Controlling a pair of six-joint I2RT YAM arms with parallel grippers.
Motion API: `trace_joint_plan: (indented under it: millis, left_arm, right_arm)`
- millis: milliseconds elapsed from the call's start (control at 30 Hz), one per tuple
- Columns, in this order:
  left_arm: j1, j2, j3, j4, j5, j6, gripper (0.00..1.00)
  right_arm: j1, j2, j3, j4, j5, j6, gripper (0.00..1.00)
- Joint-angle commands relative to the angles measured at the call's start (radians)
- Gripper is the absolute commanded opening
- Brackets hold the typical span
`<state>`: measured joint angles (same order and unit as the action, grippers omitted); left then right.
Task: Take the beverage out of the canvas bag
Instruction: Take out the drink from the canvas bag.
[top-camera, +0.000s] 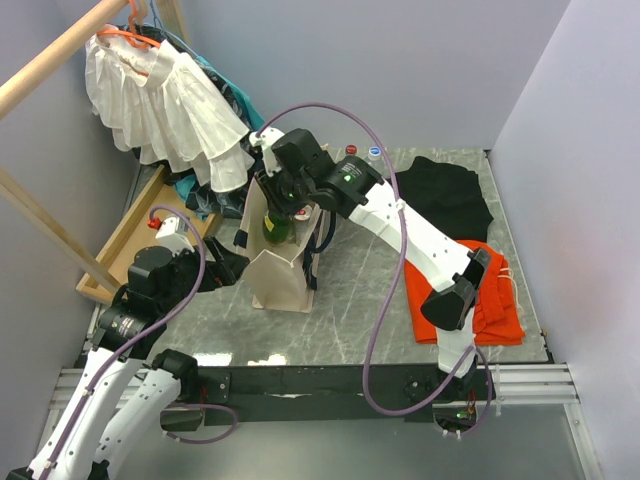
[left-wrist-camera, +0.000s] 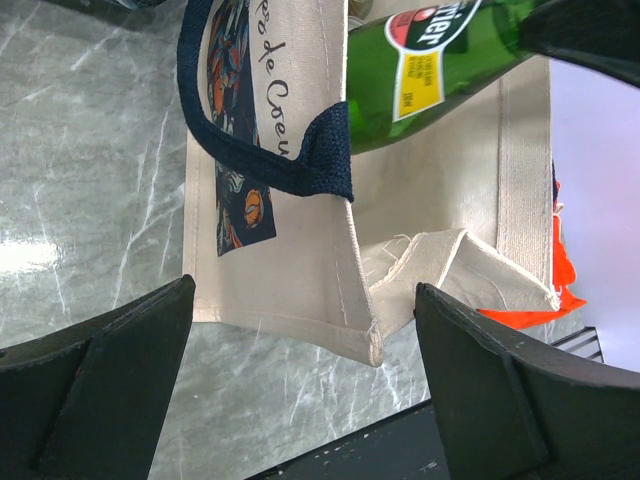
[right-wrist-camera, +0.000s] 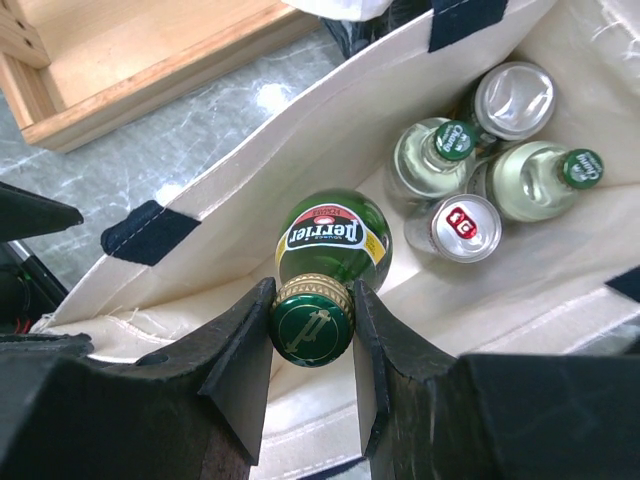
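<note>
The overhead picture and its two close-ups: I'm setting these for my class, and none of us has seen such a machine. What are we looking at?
Two robot arms are bolted at the near edge of a marble table. The overhead picture looks down from behind them; each close-up comes from a camera on one arm's wrist. On it stands a canvas bag, with black cloth and orange cloth to its right. The right tool is shut on the top of a green bottle; more bottles and cans stand in the bag. The left tool is open, facing the bag's lower part.

"Perrier" on green bottle (right-wrist-camera: 335, 232) (bag (left-wrist-camera: 300, 285): "de Coeu").
</note>
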<state>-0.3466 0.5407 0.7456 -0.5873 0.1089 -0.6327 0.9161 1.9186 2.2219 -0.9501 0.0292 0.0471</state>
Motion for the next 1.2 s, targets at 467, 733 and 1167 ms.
trace_joint_plan:
  millis: [467,733,1167]
  left_arm:
    - [-0.002,-0.005,-0.008,0.010,-0.005,0.001,0.96]
    - [-0.002,-0.002,-0.009,0.009,-0.012,-0.002,0.97]
    - [-0.002,0.002,-0.008,0.004,-0.026,-0.005,0.96]
  right_arm:
    - [0.024,-0.154,0.105,0.096,0.051,-0.038,0.00]
    - [0.032,-0.190,0.105,0.117,0.041,-0.067,0.00]
    - [0.033,-0.207,0.124,0.139,0.113,-0.116,0.00]
